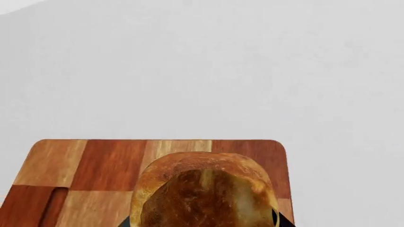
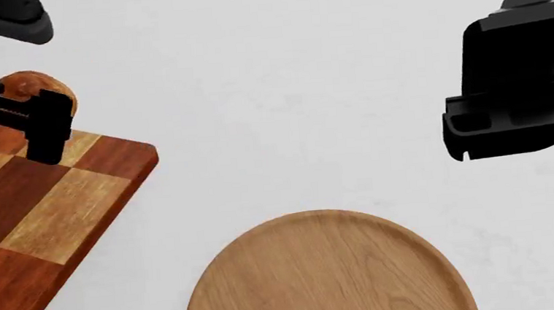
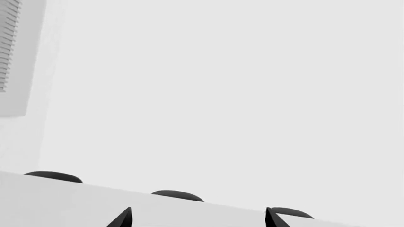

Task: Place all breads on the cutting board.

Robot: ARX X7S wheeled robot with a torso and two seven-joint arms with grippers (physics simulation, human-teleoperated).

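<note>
I work in a simulated kitchen-like setup rather than a real room: a bare, evenly white counter [image 2: 331, 85] with flat rendered lighting. On it I see a checkered wooden cutting board [image 2: 56, 207], a crusty bread roll [image 1: 205, 189] and a round wooden plate [image 2: 325, 276].

Head view looks steeply down over the cutting board [image 2: 56, 207]; the left wrist view shares it, close above its edge.

cutting board [image 2: 56, 207] cut off left | plate [image 2: 325, 276] (wooden) btm cropped; roll [image 1: 205, 189] too
</note>
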